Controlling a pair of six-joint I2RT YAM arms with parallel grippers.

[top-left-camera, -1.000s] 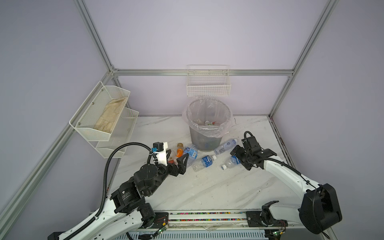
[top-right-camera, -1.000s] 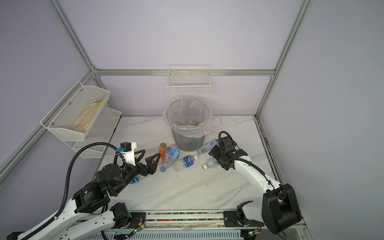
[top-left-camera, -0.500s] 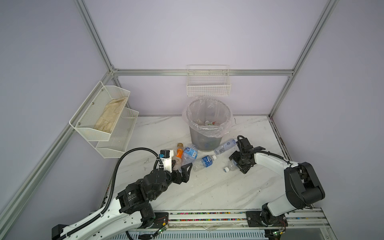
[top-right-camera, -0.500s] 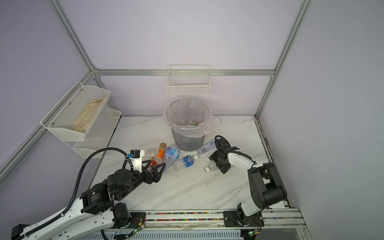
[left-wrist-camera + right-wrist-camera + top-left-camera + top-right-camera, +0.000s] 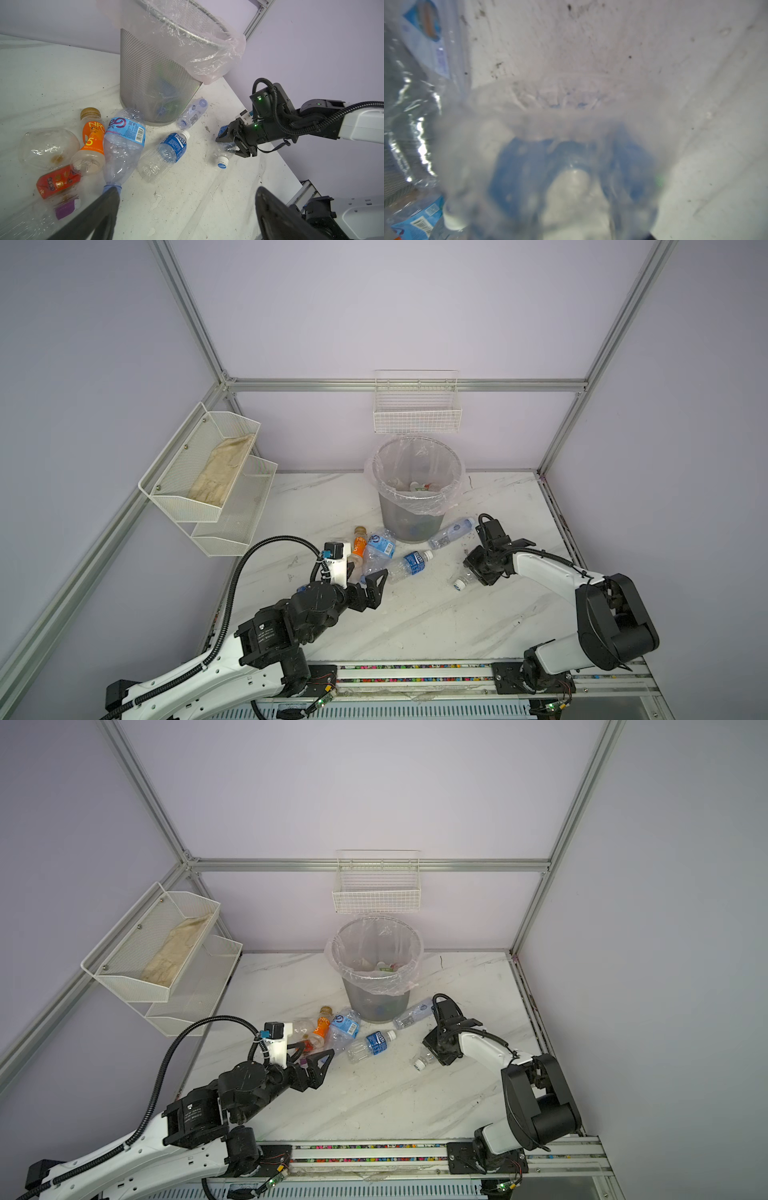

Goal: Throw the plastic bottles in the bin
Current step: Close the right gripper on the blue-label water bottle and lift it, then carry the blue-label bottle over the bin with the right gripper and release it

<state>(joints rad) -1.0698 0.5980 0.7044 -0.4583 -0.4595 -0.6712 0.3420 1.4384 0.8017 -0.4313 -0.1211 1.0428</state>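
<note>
The bin [image 5: 411,526], grey mesh with a clear liner, stands at the back middle with bottles inside [image 5: 376,1002] [image 5: 149,83]. Several plastic bottles lie in front of it: an orange-label one [image 5: 359,545], a large crushed light-blue-label one [image 5: 380,547], a dark-blue-label one [image 5: 409,566] and a clear one [image 5: 451,533] against the bin. My right gripper [image 5: 473,572] [image 5: 230,143] has its jaws against both sides of a small clear white-capped bottle [image 5: 460,583] [image 5: 223,155] lying on the table. This bottle [image 5: 571,166] fills the right wrist view, blurred. My left gripper [image 5: 365,576] [image 5: 187,191] is open and empty just before the bottle cluster.
A red-label bottle [image 5: 58,182] and a round clear bottle [image 5: 47,145] lie at the left of the cluster. Two white wire baskets [image 5: 208,472] hang on the left wall, the upper one holding a cloth. Another basket [image 5: 415,410] hangs above the bin.
My right gripper has come down over the small white-capped bottle and its jaws have narrowed onto it. My left arm has come down slightly, still open.
</note>
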